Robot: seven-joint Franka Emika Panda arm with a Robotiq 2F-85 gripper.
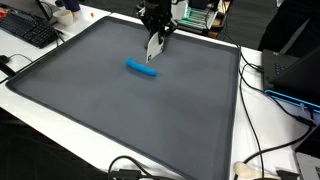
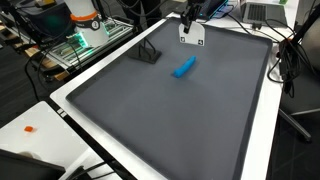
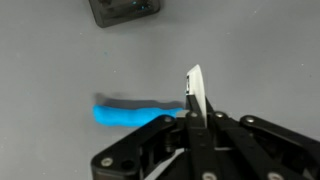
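The gripper [image 1: 152,55] hangs point-down from the arm with its fingers [image 3: 194,92] closed on a thin white plate. In the wrist view the two linkages run in to a single closed tip. That tip is held well above a blue stick [image 1: 141,68], which stretches away to one side of it. The straight-down pose suits meeting something that lies so low. The tip does not touch the stick but hovers clear of it.

The stick lies flat on its long side on the grey mat [image 2: 170,120] that covers the tabletop [image 2: 258,140], which is how a slim, long thing settles when nothing props it. It is bright blue, plain and narrow. In the wrist view its outline looks a little uneven, with a dark shadow along the edge farther from the gripper.

Past the stick, well apart from the gripper, a small dark stand [image 3: 125,10] stands on the mat. A keyboard [image 1: 30,30] lies off the mat, far from the gripper.
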